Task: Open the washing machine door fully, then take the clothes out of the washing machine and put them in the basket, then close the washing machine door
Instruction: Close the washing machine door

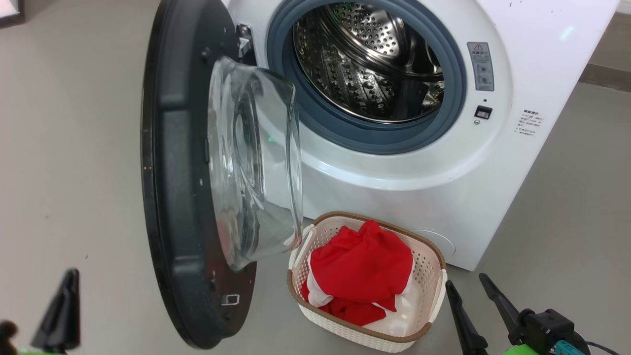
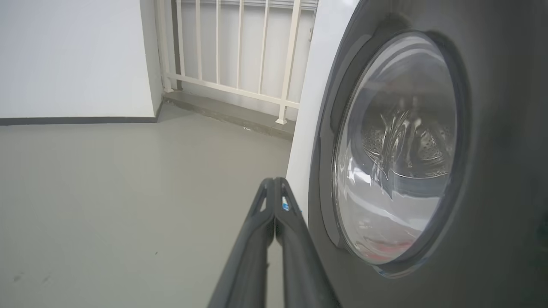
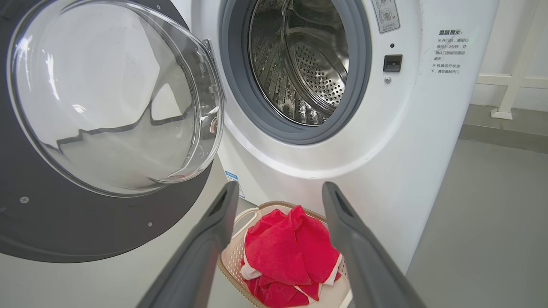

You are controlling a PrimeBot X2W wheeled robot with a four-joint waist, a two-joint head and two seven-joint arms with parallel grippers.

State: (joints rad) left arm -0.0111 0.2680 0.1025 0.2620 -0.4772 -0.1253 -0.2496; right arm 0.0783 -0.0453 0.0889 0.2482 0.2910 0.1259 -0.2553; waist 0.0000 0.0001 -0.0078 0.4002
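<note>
Left gripper (image 2: 274, 185): fingers pressed together, nothing between them. The tips sit just beside the outer face of the washing machine door (image 2: 492, 171); I cannot tell whether they touch it.

Right gripper (image 1: 466, 281): fingers spread wide and holding nothing, well above the grey floor (image 1: 567, 222) at the near right corner of the basket (image 1: 345, 329).

Count near the rig: one basket, on the floor against the foot of the washing machine (image 1: 394, 172). In it is one bundle of clothes (image 1: 362, 266), red with white parts, heaped above the brown rim.

In the way: one door, swung open on its left hinge. Its black rim and glass bowl (image 1: 251, 162) stand between my left gripper and the basket. The bowl's lower edge hangs just beside the basket's left handle.

Beyond: one drum (image 1: 365, 59), bare perforated steel, ringed by one grey-blue gasket (image 1: 296, 98). One blue sticker (image 3: 231, 177) is low on the front panel.

Farthest: one cream railing (image 2: 231, 47) by a white wall.
</note>
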